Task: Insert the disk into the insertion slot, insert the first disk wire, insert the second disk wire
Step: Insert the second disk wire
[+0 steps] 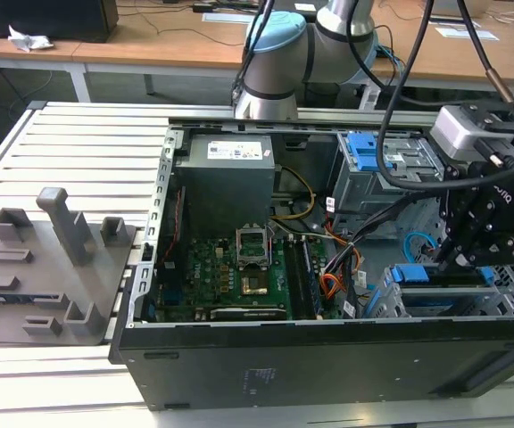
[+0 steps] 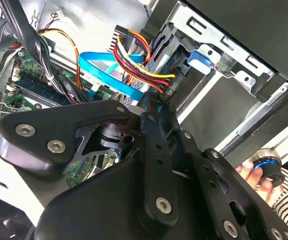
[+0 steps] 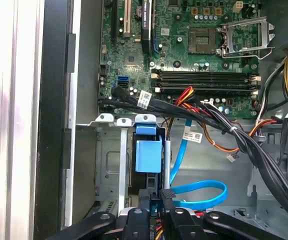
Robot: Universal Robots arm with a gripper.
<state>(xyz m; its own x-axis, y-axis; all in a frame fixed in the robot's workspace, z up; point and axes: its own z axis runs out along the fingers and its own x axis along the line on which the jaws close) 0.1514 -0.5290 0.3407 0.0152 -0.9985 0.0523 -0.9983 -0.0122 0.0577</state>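
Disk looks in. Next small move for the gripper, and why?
Probably a short, slow push toward the disk's end. The disk, in its blue carrier, already sits in the insertion slot, and the gripper is right at the plug end of the red-yellow-black wires beside it. I can't tell whether the plug is seated.

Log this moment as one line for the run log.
disk: seated in insertion slot | hand: at disk's cable end | blue cable: loose nearby

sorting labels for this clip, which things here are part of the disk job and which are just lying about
Part of the job:
- gripper
- disk in its blue carrier
- metal drive cage
- blue flat cable

Just lying about:
- grey plastic fixture
- power supply box
- motherboard
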